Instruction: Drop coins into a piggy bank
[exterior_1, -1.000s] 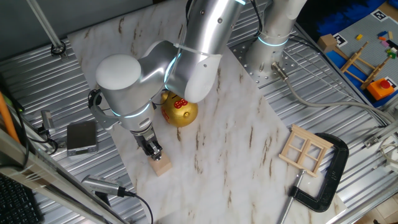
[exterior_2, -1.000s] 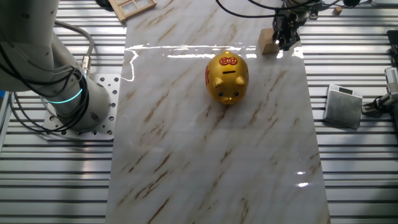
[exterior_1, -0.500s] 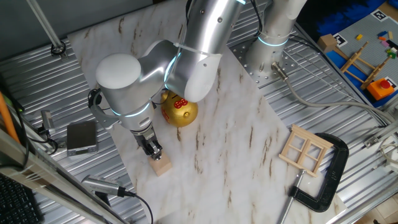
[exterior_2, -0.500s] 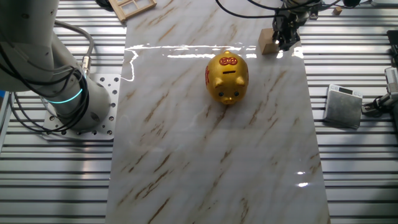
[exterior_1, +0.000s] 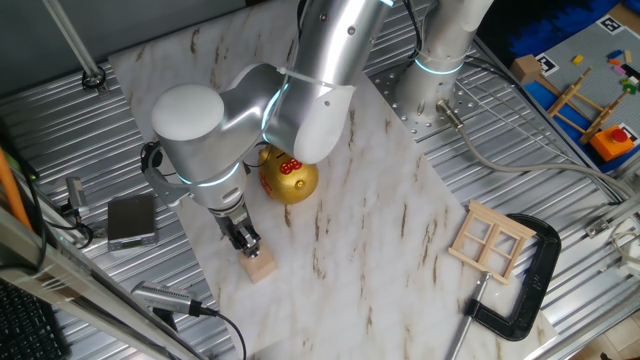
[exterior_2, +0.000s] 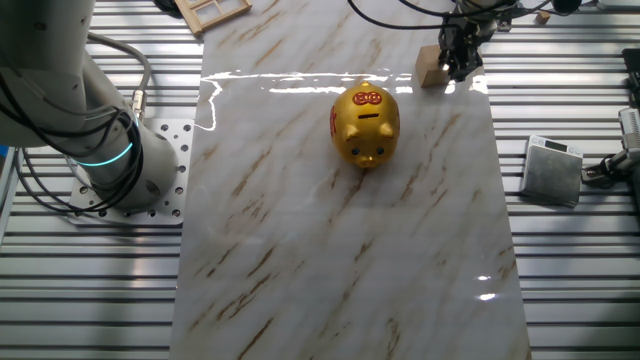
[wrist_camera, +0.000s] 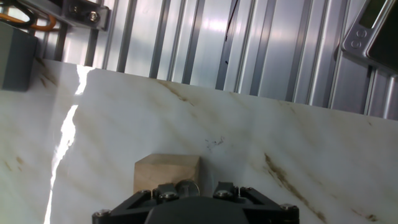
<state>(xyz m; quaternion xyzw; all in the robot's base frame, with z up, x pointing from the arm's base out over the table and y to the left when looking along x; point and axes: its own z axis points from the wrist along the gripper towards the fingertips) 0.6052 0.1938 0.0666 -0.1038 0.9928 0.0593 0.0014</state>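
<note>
Gripper (exterior_1: 246, 241): black, blocky two-finger claw, pointing straight down at the top of a pale wooden cube (exterior_1: 259, 265). Fingers look drawn close together, tips at or just above the cube's upper face; contact not certain. In the hand view the gripper body (wrist_camera: 198, 205) fills the bottom edge, and a small round metallic shape sits right at its front over the cube (wrist_camera: 166, 174); cannot tell whether that is a coin or whether it is gripped. In the other fixed view the gripper (exterior_2: 462, 62) overlaps the cube (exterior_2: 432, 67) at the far edge of the slab.

Cube: plain light wood, matte, square faces, sharp edges, standing flat near one edge of the slab.

Piggy bank (exterior_1: 288, 176): glossy gold, rounded pig shape, red markings on its back, partly hidden by the arm's white and silver elbow in one fixed view. The other fixed view shows it whole (exterior_2: 366, 124), a dark slot on top, snout towards the camera, near the cube but apart from it.

Surface: white marble-patterned slab (exterior_1: 350, 230) with brown veins, shiny, laid on a ribbed aluminium table (exterior_2: 570, 280). Around it: small grey box (exterior_1: 131, 220), wooden window-frame piece (exterior_1: 490, 243), black C-clamp (exterior_1: 530, 290), arm base (exterior_2: 140, 165) bolted beside the slab.
</note>
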